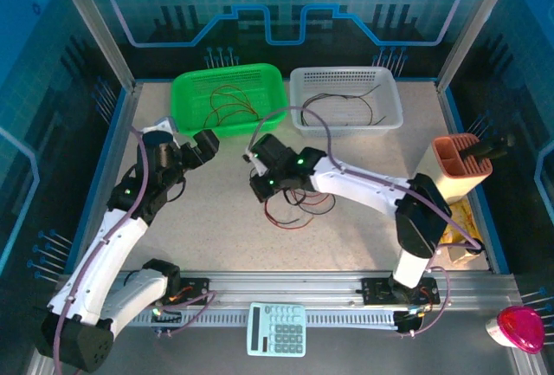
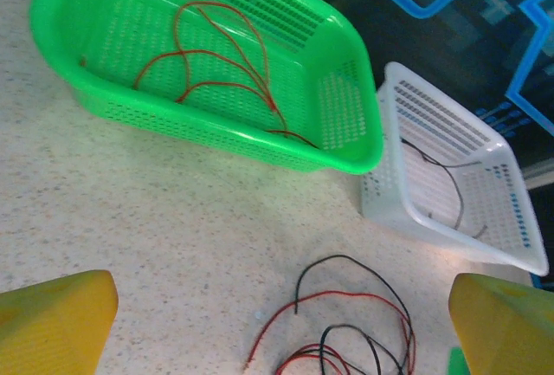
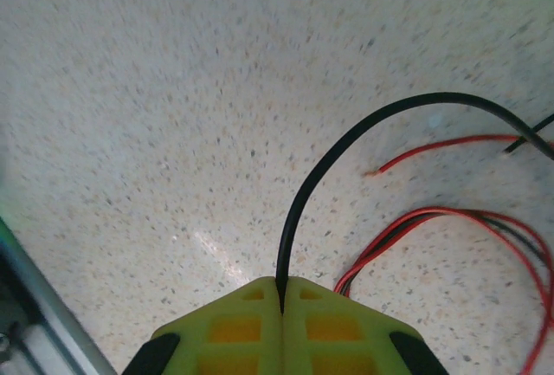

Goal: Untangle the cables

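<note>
Cables (image 1: 299, 206): loose red + black heap on the desk (image 1: 216, 236), approx mid-desk, touching the right gripper; others already in the baskets.
Right gripper (image 3: 281, 287): closed tight, pinching one black cable (image 3: 346, 145) btwn its pads; well above the desk at the heap's left edge (image 1: 260, 189).
Black cable: rises from the pinch, arcs right toward the heap; far end runs out of the wrist view, so can't tell if free of the rest.
Heap beside the grip: red + black strands looped together (image 2: 346, 332), crossing in several places; one bare red end lying apart on the desk.
Left gripper (image 1: 206, 145): spread wide, nothing in it; off to the heap's left, apart from it, near the green basket, facing baskets + heap (image 2: 277, 332).
Green basket (image 1: 227, 69): several red strands inside, loosely looped; no black seen among them.
White basket (image 1: 344, 71): a few black strands inside; no red seen.
Done (judged): part sorted, reds in green, blacks in white.
Left (judged): desk heap not yet separated; handful of strands, exact count unclear.
Step in hand (judged): drawing the pinched black one clear of the reds, prob for the white basket.
Risk (judged): thin strands snag easily; reds may drag along w/ it.
</note>
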`<act>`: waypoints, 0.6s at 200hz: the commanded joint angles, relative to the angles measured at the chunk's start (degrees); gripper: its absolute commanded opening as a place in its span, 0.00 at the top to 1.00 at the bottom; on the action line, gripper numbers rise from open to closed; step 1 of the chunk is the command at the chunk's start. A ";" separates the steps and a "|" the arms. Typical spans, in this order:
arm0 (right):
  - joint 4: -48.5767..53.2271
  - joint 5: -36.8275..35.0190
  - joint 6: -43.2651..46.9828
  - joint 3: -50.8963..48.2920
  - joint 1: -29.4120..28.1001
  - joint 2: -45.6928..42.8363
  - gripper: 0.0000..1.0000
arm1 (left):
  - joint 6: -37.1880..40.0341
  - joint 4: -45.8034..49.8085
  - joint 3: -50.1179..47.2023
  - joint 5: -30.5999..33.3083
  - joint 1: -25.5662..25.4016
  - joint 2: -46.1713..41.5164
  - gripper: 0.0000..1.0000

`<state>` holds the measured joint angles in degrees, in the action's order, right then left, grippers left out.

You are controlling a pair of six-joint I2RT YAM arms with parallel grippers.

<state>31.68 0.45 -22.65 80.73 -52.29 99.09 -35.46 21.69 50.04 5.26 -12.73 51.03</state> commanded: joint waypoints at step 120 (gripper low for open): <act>-7.80 23.74 -8.55 2.08 17.18 -20.64 1.00 | 7.28 -22.52 -0.99 -20.67 -12.38 15.86 0.04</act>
<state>26.98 18.81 -28.08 81.56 -36.47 81.17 -31.75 6.37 47.75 -14.90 -22.59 64.03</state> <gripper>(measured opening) 0.062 0.964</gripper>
